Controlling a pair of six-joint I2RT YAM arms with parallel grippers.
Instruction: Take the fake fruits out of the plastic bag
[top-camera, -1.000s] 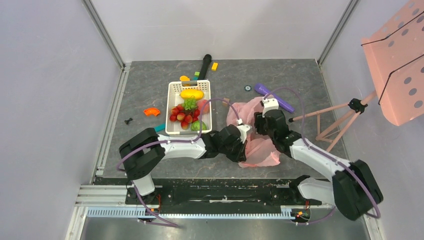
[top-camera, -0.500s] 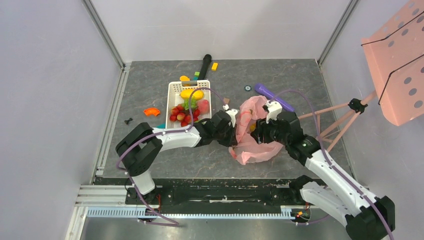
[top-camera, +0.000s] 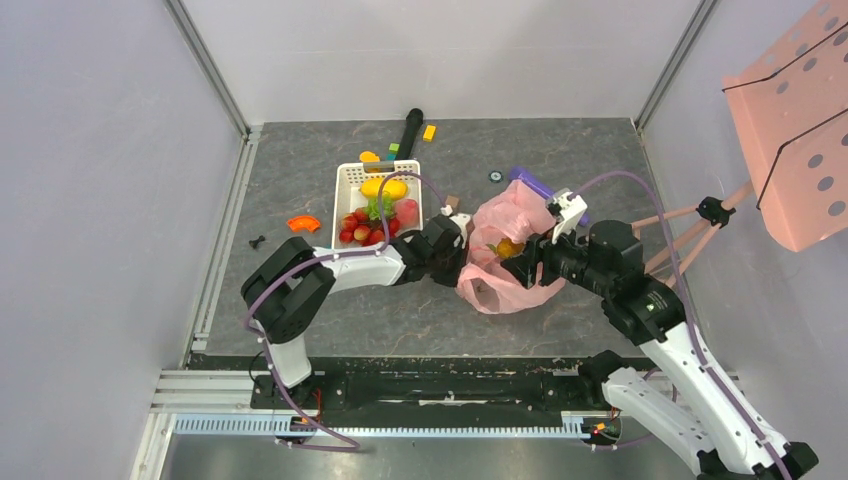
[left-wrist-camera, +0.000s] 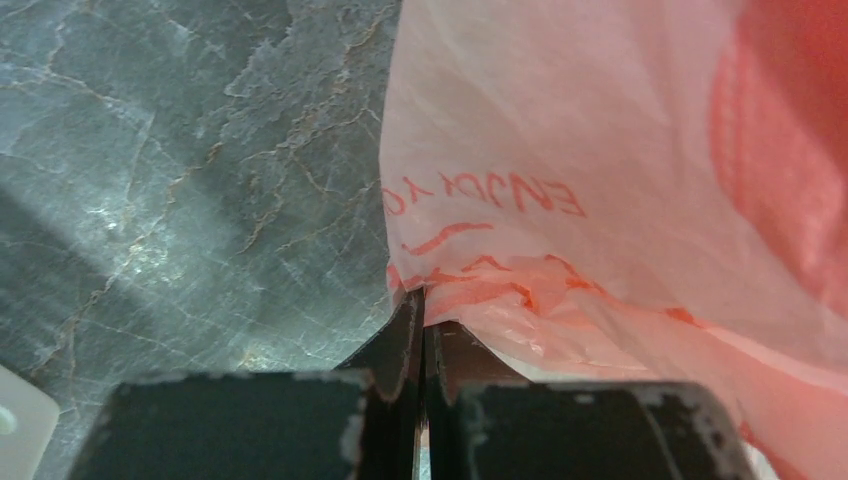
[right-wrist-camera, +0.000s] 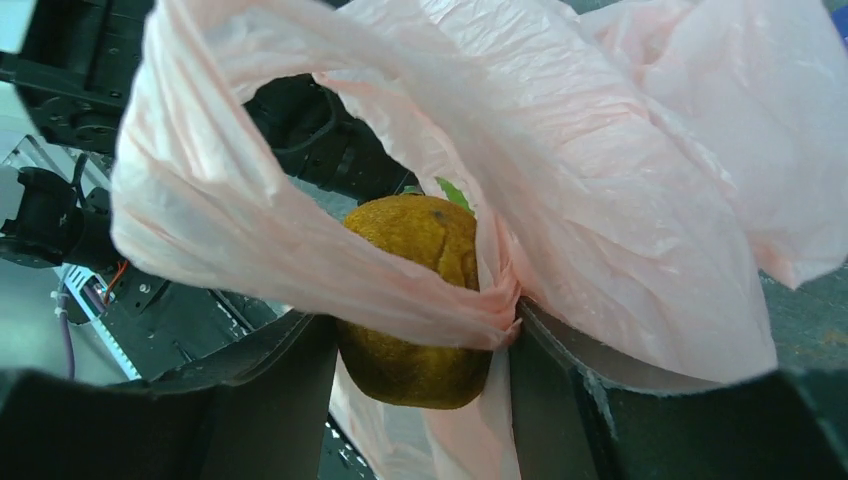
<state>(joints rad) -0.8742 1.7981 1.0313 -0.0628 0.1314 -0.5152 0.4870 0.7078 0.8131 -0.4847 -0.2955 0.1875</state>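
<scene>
Your left tool (left-wrist-camera: 422, 325) is clamped fully closed on a fold of the bag (top-camera: 495, 292), at the bag's edge facing the basket (top-camera: 341, 215). That puts it between basket and bag, just right of the basket's near right corner and close above the tabletop (top-camera: 290, 170). The bag lies crumpled just right of the basket, with its mouth lifted and spread.

Your right tool (right-wrist-camera: 420, 345) reaches into that mouth from the side away from the basket. Its jaws stand about half open around the orange fruit (right-wrist-camera: 425, 250), one finger on each side, opening to let it go. A strip of bag film is caught between the fruit and one finger and drapes across the fruit's front. The fruit's upper half shows through the opening, with a green leaf behind it. From above, the fruit sits in the bag's mouth, right of the basket, with the left tool between the two. The fruit is clear of the tabletop.

Inside the basket lie a yellow fruit (top-camera: 385, 187), red berries (top-camera: 362, 232) and a pink fruit (top-camera: 407, 211).
</scene>
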